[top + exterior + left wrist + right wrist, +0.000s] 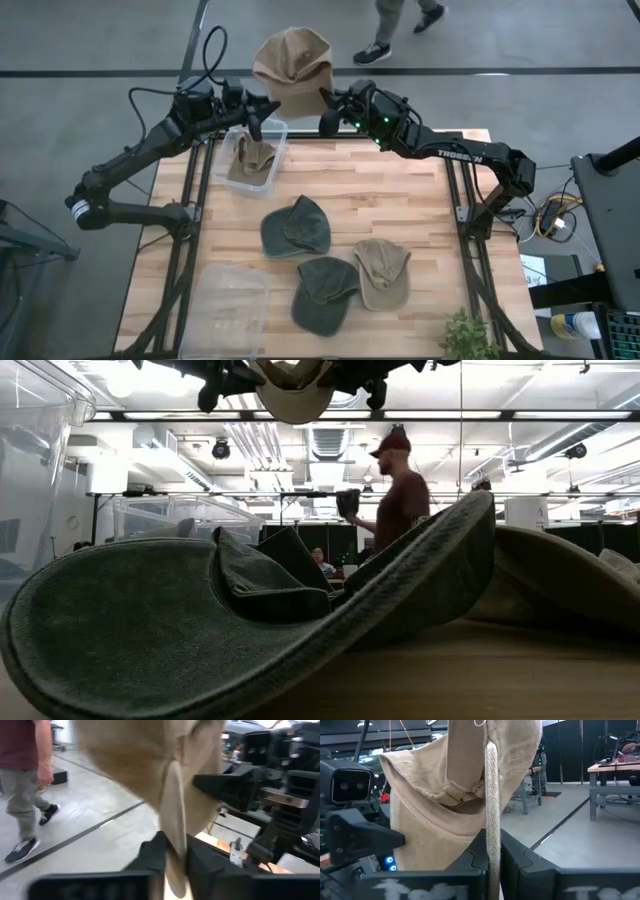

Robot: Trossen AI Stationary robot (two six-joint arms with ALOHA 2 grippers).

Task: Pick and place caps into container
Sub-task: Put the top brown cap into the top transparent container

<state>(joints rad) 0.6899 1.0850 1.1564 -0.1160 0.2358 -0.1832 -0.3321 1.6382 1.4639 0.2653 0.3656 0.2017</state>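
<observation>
A tan cap (292, 66) hangs high in the air over the table's far edge, between my left gripper (262, 112) and my right gripper (327, 106), each shut on it. In the low view this cap (293, 388) shows at the very top. A second tan cap (252, 156) lies inside the clear container (276, 128) at the far left. On the table top lie two dark green caps (296, 228) (325, 292) and one more tan cap (382, 272). One green cap (250, 620) fills the low view. My left gripper (172, 847) pinches a thin stiff tan edge of the cap (173, 815) between its two fingers; the crown rises past the fingers, lifted clear. My right gripper (492, 845) pinches a stitched edge of the cap (491, 805) between its two fingers, coming from the opposite side; the cap's inside faces this wrist camera.
A second clear container (228, 310) stands at the near left corner. A small plant (468, 338) sits at the near right edge. A person (400, 490) stands in the room beyond the table, and a person's legs (25, 815) show on the floor.
</observation>
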